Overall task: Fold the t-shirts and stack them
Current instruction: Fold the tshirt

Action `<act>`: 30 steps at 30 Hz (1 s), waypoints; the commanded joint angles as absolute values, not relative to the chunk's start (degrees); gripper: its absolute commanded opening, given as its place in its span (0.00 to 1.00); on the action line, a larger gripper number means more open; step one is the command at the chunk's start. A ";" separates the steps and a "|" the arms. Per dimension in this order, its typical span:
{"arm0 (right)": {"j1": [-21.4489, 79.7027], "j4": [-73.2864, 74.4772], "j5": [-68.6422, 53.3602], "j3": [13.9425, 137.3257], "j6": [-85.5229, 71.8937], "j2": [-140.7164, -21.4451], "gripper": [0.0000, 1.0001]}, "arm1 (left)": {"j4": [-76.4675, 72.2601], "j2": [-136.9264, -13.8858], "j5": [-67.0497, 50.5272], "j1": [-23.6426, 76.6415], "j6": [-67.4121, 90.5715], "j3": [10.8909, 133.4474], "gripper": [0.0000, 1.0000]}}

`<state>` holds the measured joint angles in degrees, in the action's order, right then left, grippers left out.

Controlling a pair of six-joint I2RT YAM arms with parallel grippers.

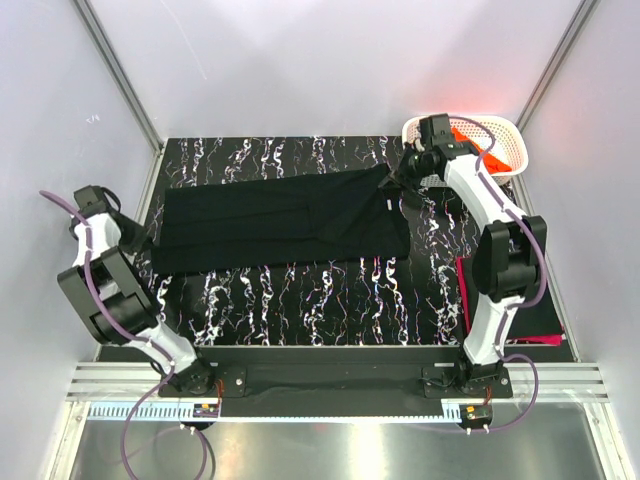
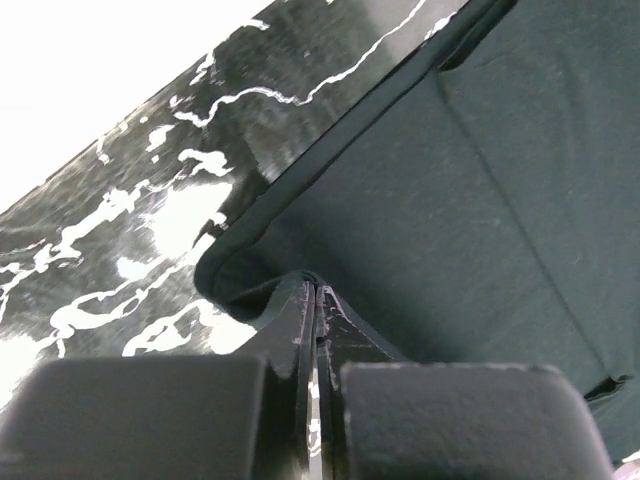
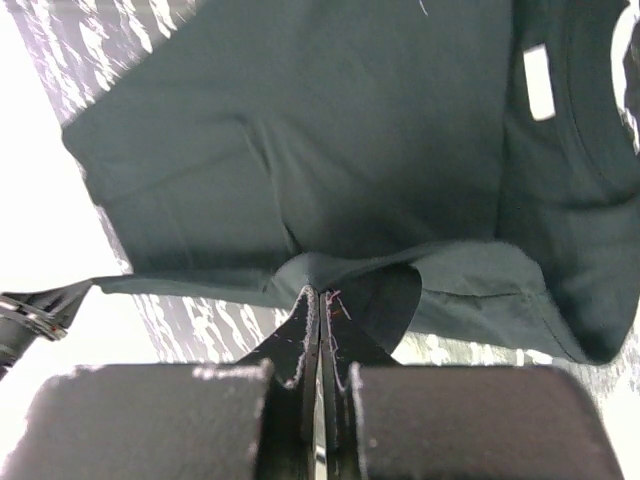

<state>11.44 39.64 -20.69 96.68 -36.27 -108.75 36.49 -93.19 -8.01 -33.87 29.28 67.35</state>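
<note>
Since our left claw (image 2: 317, 292) is pinched shut on the hem corner of the black t-shirt (image 1: 280, 220), and our right claw (image 3: 322, 295) on an edge near its collar, we judge folding well under way. It lies flat on the table (image 1: 330, 300), long axis claw to claw, collar by the right claw. An orange shirt (image 1: 468, 133) waits in the basket (image 1: 515, 140) beyond that claw.

Black t-shirt (image 1: 280, 222), black table (image 1: 300, 300) veined white, white basket (image 1: 516, 140), orange cloth (image 1: 466, 132)

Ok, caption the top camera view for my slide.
Both arms, jaws shut, hold opposite ends of the black t-shirt stretched across the marbled table, white basket at far right.
</note>
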 commanded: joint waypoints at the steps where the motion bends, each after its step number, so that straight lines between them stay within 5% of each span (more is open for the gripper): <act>1: 11.07 39.02 -22.85 104.92 -35.86 -111.34 0.00 | 34.80 -95.70 -8.79 -33.23 29.71 71.27 0.00; 30: 10.90 44.56 -25.23 127.70 -37.09 -128.76 0.00 | 34.72 -110.74 -7.29 -29.00 30.06 85.51 0.00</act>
